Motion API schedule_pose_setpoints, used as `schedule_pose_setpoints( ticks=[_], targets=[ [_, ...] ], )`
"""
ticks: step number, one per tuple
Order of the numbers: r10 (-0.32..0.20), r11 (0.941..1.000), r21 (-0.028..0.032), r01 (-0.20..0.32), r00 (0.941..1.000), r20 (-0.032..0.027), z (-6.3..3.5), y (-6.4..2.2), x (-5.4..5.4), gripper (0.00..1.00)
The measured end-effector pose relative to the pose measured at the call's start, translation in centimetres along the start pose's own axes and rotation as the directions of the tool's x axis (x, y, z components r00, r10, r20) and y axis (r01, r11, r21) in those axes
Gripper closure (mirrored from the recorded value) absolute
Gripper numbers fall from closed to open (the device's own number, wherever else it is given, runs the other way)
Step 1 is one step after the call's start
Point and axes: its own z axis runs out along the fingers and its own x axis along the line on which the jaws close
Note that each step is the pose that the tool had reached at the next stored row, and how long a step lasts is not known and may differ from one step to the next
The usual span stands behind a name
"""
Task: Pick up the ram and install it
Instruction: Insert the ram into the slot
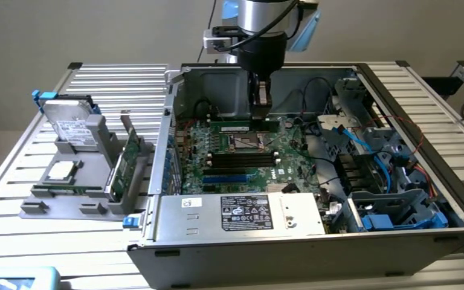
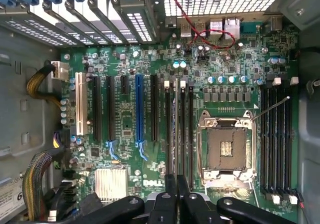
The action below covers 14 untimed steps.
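We find an open case (image 1: 296, 254) lying on the slatted tabletop (image 1: 111, 78), with its motherboard (image 2: 125, 64) facing up. The arm reaches down into the case, and the gripper (image 1: 260, 112) is above the motherboard. The fingers (image 2: 169, 206) are drawn narrow, pinching the ram (image 2: 175, 129), which we see edge-on. The ram runs along the black slots (image 2: 189, 134) just beside the CPU socket (image 2: 226, 146). It does not touch a slot.
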Motion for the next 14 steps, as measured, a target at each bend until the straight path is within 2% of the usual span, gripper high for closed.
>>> schedule_pose_setpoints(
  ticks=[14],
  targets=[
    [-0.001,1.0,-0.0003,0.001,1.0,0.0,1.62,-0.2,-0.2,0.87]
  ],
)
